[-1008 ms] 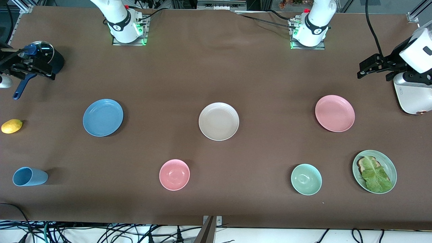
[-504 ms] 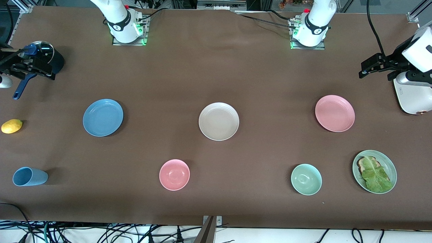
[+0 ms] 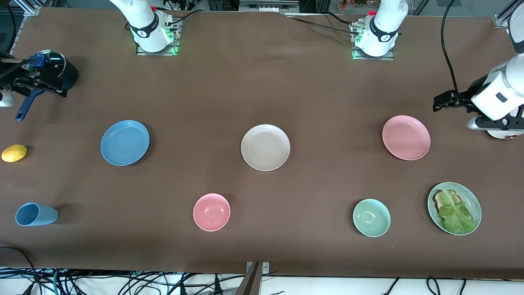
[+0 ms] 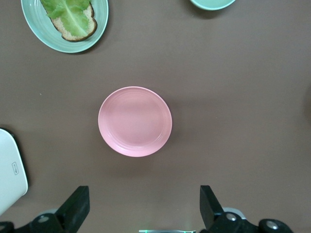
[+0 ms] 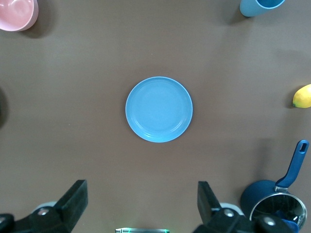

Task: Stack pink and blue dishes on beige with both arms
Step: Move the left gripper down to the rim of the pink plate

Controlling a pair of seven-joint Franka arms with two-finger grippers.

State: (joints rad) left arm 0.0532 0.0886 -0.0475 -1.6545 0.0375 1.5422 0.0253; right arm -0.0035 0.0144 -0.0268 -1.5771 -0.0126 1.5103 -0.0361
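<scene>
The sky blue plate (image 3: 125, 142), the beige plate (image 3: 265, 147) and the pink plate (image 3: 406, 137) lie apart in a row across the table, beige in the middle. My left gripper (image 3: 441, 102) hangs open over bare table beside the pink plate, toward the left arm's end. In the left wrist view the pink plate (image 4: 135, 121) lies ahead of the open left gripper (image 4: 144, 208). My right gripper (image 3: 57, 87) hovers open at the right arm's end, over a dark pot. The right wrist view shows the blue plate (image 5: 159, 109) ahead of the right gripper (image 5: 143, 201).
A pink bowl (image 3: 211, 212), a pale green bowl (image 3: 371, 217), a green plate with toast and lettuce (image 3: 470, 200) and a blue cup (image 3: 36, 214) lie nearer the front camera. A lemon (image 3: 14, 153), a dark pot (image 3: 67, 71) and a white appliance (image 3: 501, 133) sit at the table's ends.
The left arm's wrist has swung over the white appliance, bringing its gripper closer to the pink plate. The right arm and all dishes have stayed still.
</scene>
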